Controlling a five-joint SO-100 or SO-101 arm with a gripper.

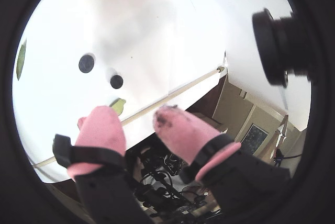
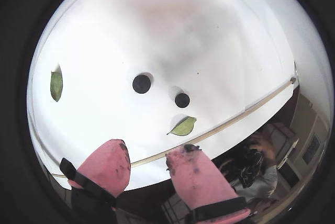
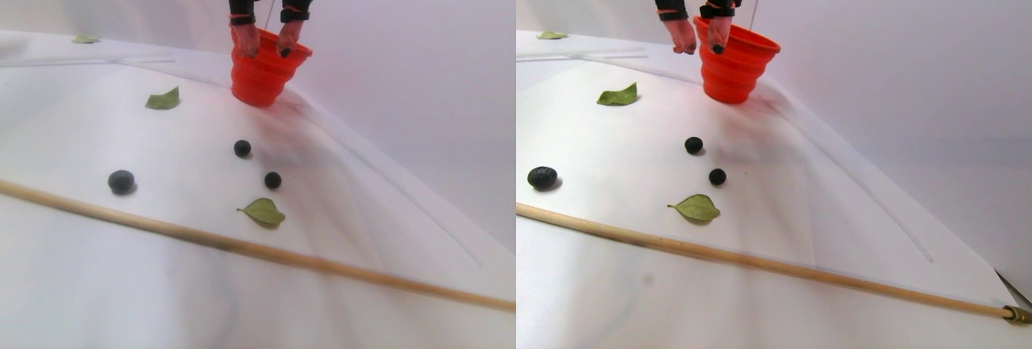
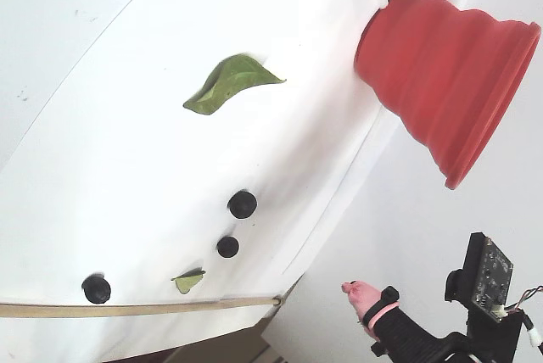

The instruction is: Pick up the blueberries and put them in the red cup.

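Table (image 3: 161,284): white, matte sheet, smooth, faintly creased; a thin pale seam crosses it toward the cup in the stereo pair view.
Rod (image 3: 242,246): long, round wooden stick lying along the near side of the sheet; its tip shows at the sheet's edge in a wrist view (image 2: 292,80).
Red cup (image 3: 260,76): stepped rings widening to a thick rim, matte, rubbery look; stands upright at the far end of the sheet, well apart from the berries. Ribbed side clear in the fixed view (image 4: 441,66).
Gripper (image 3: 266,46): black arm, two pink padded fingers (image 2: 196,174) with dark smudges on the tips, bound by black straps. Fingers spread apart in the air, clear of the cup's rim; a small dark smudge sits at one fingertip, with nothing between the fingers.
Leaves: flat, pointed, dull green; one beside the cup (image 3: 164,99), one near the rod (image 3: 263,211), one far off at the back (image 3: 84,39).
Blueberries: three on the sheet, round, blue-black, matte. Largest (image 3: 121,180) just beside the rod; two smaller (image 3: 242,148) (image 3: 272,180) near each other, mid-sheet.
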